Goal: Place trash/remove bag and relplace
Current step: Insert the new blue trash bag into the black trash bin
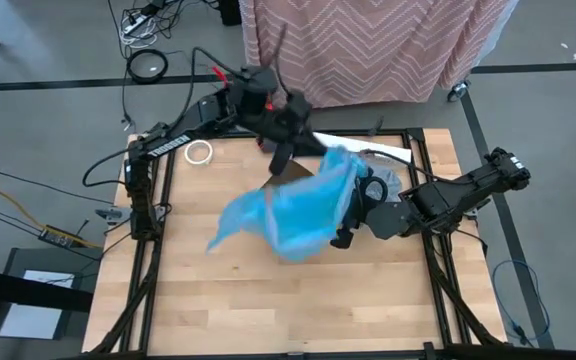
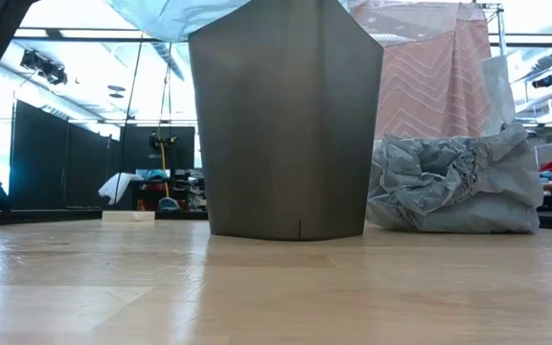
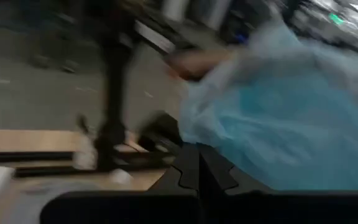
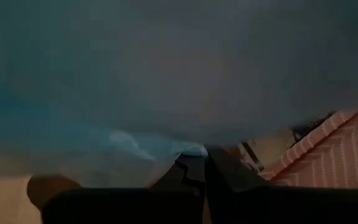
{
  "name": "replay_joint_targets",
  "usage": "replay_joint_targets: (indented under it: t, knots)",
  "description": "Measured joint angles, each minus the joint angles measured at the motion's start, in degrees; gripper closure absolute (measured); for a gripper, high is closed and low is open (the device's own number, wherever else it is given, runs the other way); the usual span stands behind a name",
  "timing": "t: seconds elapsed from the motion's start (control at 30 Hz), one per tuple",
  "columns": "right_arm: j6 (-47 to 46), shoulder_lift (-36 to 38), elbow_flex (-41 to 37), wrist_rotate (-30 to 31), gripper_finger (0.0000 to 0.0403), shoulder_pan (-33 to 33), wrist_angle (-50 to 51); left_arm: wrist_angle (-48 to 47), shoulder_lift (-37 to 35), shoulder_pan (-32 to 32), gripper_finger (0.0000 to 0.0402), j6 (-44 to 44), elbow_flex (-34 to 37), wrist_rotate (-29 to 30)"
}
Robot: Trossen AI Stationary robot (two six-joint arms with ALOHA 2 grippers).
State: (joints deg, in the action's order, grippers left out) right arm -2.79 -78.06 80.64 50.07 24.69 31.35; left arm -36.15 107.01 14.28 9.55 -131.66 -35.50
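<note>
handling: the blue bag [image 1: 293, 212] spread over the bin [image 2: 287, 125] at frame centre looks feather-light, limp and slippery; best pinched at its hem.
left gripper [image 1: 283, 152]: above the bag's upper edge; its jaws look clenched on blue film in the wrist view.
right gripper [image 1: 353, 215]: at the bag's right edge, jaws clenched, film draped over them.
grey bag [image 2: 456, 184]: crumpled on the desk [image 1: 228, 300], right of the bin, soft and wrinkly.

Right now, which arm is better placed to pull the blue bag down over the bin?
Probably the right. The right gripper sits against the blue bag at its right edge, high above the table. The left gripper is at the bag's far edge, higher up.
</note>
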Motion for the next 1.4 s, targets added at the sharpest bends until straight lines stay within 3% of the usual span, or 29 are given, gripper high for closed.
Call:
replay_joint_targets:
  t: [0.13,0.3,0.43,0.57,0.8,1.0,1.13,1.4]
  knots:
    - [0.0,-0.4,-0.1,-0.3,0.0403,-0.5,0.1,2.7,0.4,-0.6,0.0401,-1.8,0.1,-11.0]
    - [0.0,-0.3,-0.1,-0.3,0.0403,-0.8,0.0,20.8,0.1,0.0,0.0401,11.5,-0.1,-18.5]
    - [-0.2,-0.8,-0.1,-0.8,0.0403,-0.8,0.1,17.1,0.0,0.5,0.0401,13.4,-0.1,-17.7]
    - [-0.2,-0.8,-0.1,-2.7,0.0403,-1.0,1.2,11.6,0.0,2.1,0.0401,18.4,-0.6,-12.1]
    - [0.3,-0.8,-0.1,-4.3,0.0403,-3.1,0.5,35.7,0.0,2.8,0.0401,29.1,-3.1,-12.4]
    - [0.0,-0.8,0.0,-5.8,0.0403,-3.5,0.0,48.2,0.3,2.6,0.0401,35.6,-3.0,-10.1]
    - [0.0,-0.8,0.0,-5.8,0.0403,-3.3,0.0,53.8,0.2,1.4,0.0401,35.7,-3.0,-6.0]
    - [-1.3,-0.8,0.0,-5.8,0.0403,-2.7,1.0,59.3,3.0,0.3,0.0401,36.2,-3.0,-6.3]
